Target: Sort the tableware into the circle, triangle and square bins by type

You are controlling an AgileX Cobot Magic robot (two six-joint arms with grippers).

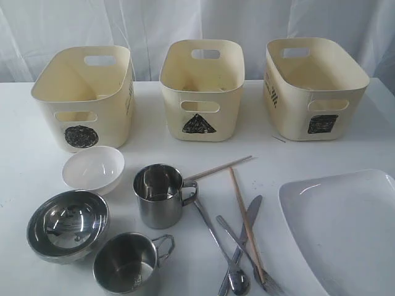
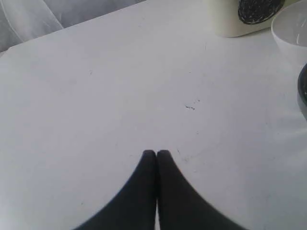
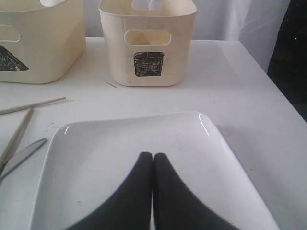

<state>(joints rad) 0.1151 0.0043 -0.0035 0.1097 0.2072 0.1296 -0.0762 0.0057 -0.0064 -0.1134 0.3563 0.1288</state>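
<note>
Left gripper (image 2: 156,152), right gripper (image 3: 153,154) clenched, empty. One chopstick lies across knife (image 1: 255,205) and fork (image 1: 273,287), lower centre; lifting one may drag others.

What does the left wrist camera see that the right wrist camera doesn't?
Only left wrist: the circle bin, the rim of the small white bowl and a sliver of the steel bowl. Only right wrist: the square bin, the triangle bin, the white plate, chopsticks and the knife. Both: the white table, a cream bin, and black jaws pressed shut, on the left gripper and right gripper.
</note>
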